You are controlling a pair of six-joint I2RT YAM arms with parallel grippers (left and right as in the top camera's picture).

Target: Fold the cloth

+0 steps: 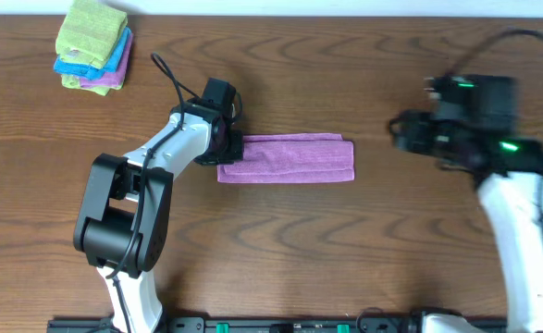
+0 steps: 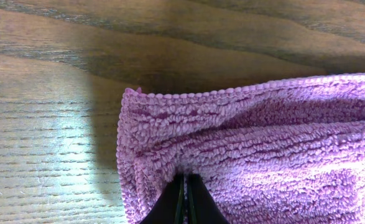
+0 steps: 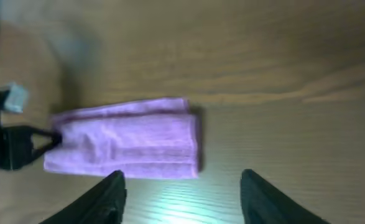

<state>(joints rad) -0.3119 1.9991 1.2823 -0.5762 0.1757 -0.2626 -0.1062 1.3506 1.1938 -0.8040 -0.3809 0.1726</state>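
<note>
The lilac, finely ribbed microfibre cloth point(image 1: 290, 158) lies mid brown wooden worktop point(image 1: 345, 268), a long strip, probably doubled. The left arm's fingers point(image 2: 202, 214) pinch its nine-o'clock end, likely to carry it across. The right arm's fingers point(image 3: 104, 199) hang wide apart at three o'clock, clear.

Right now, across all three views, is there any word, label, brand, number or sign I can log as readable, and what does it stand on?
None can be read.
The purple cloth shows no tag, the stack of folded cloths shows no print, and the wooden table shows only grain.
The right arm carries green lights, not characters.
The right wrist view is too blurred for any fine print.
</note>
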